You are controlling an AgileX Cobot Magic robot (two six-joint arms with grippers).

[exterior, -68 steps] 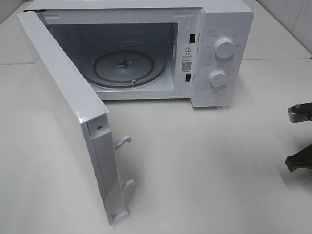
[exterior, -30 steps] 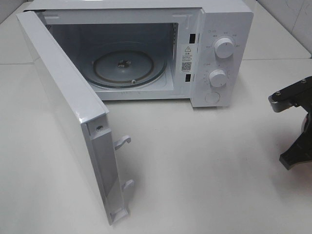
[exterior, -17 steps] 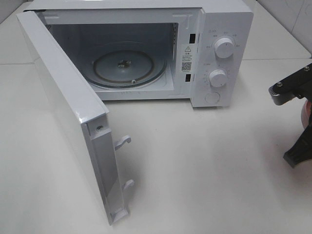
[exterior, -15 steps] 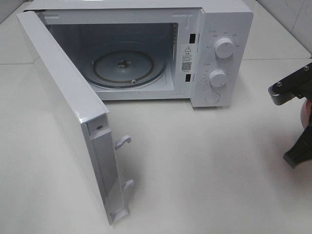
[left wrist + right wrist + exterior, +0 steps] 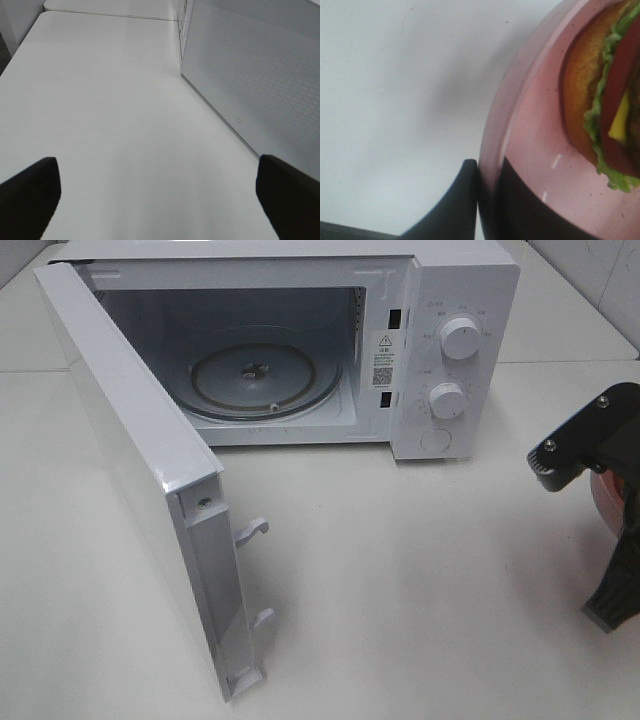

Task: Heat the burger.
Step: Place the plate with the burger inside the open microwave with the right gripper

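The burger [image 5: 610, 105] lies on a shallow pink plate [image 5: 540, 150]; its golden bun, green lettuce, red tomato and yellow cheese show in the right wrist view. My right gripper [image 5: 487, 172] is shut on the plate's rim, one finger outside it and one inside. In the exterior view the right arm [image 5: 585, 445] enters at the right edge, with a reddish sliver of the plate [image 5: 616, 498] behind it. The white microwave [image 5: 455, 300] stands with its door [image 5: 140, 455] swung wide and its glass turntable [image 5: 265, 375] bare. My left gripper [image 5: 160, 200] is open over the table, beside the door's outer face.
The microwave's two white knobs [image 5: 460, 338] are on its right front panel. The open door juts far toward the front left, with latch hooks [image 5: 252, 530] on its edge. White tabletop [image 5: 420, 570] lies between the microwave's front and the right arm.
The right arm has come further into the exterior view, leftward and a little lower, carrying the plate. The microwave, its door and the left gripper have not moved.
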